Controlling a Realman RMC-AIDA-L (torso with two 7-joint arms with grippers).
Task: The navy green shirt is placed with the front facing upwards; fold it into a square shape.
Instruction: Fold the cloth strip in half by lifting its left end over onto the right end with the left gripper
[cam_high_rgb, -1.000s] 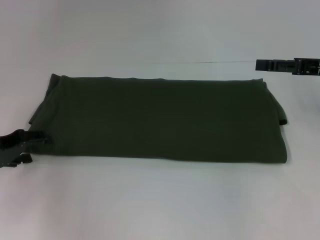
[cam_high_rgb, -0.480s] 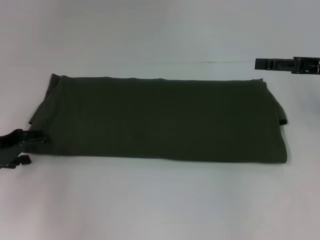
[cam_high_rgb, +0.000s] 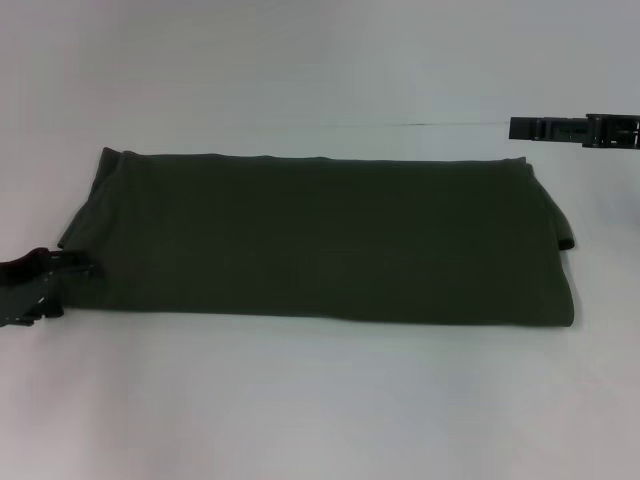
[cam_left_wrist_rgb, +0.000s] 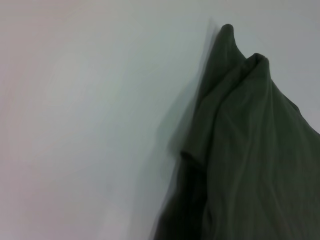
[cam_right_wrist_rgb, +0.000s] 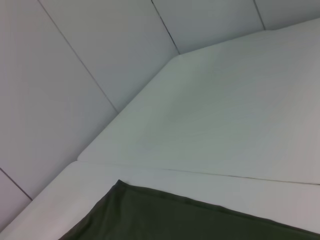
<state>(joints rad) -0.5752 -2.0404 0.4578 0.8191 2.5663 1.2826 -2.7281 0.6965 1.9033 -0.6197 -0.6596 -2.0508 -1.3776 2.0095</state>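
The navy green shirt (cam_high_rgb: 320, 240) lies on the white table folded into a long flat band running left to right, with no lettering showing. My left gripper (cam_high_rgb: 62, 290) is open and low at the band's near-left corner, its upper finger (cam_high_rgb: 75, 265) touching the cloth edge. The left wrist view shows that rumpled end of the shirt (cam_left_wrist_rgb: 250, 150) close up against the bare table. My right gripper (cam_high_rgb: 520, 128) hangs still above the table beyond the shirt's far-right corner, apart from it. In the right wrist view only a corner of the shirt (cam_right_wrist_rgb: 165, 215) appears.
The white table (cam_high_rgb: 320, 400) spreads in front of and behind the shirt. A thin seam (cam_high_rgb: 420, 124) crosses the tabletop behind the shirt. Pale panelled walls (cam_right_wrist_rgb: 75, 75) stand past the table's far edge.
My left gripper has shifted only slightly at the shirt's near-left corner. The shirt and the right arm have not moved.
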